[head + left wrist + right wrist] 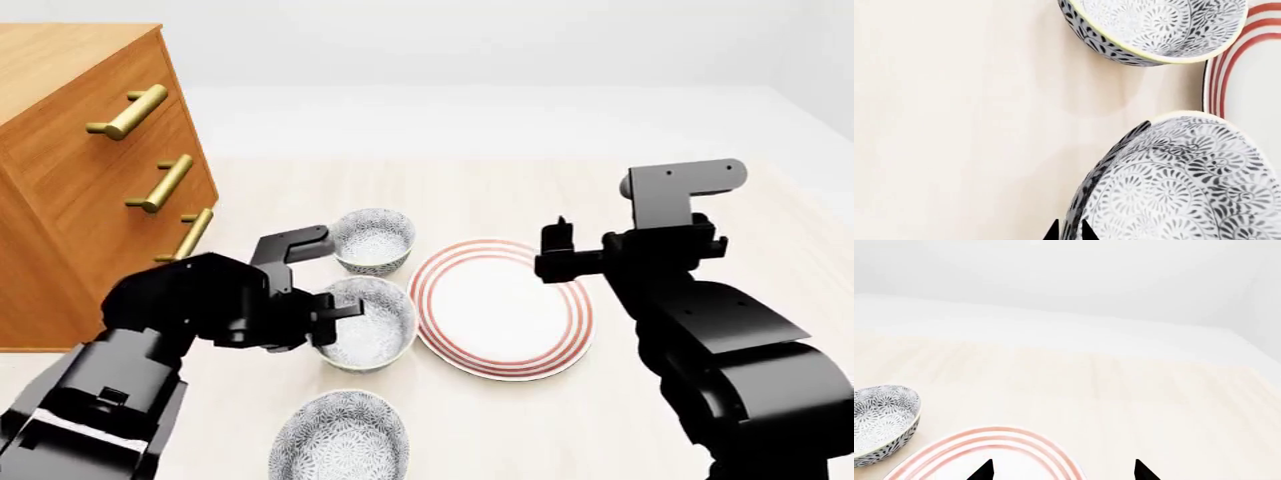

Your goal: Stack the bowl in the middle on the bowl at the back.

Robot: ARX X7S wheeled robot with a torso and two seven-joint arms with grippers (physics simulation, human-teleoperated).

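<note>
Three speckled bowls are in a line. My left gripper (324, 318) (1069, 233) is shut on the left rim of the bowl in the middle (367, 322) (1181, 175), one fingertip outside the wall and one inside. I cannot tell whether this bowl rests on the table or is lifted. The bowl at the back (374, 240) (1161, 27) (881, 420) stands apart just beyond it, empty. My right gripper (554, 250) (1063, 473) hovers open over the plate, holding nothing.
A flat white plate with red rings (501, 308) (1247, 70) (987, 442) lies right of the bowls. A third speckled bowl (340, 438) sits nearest me. A wooden dresser with brass handles (80, 150) stands at the left.
</note>
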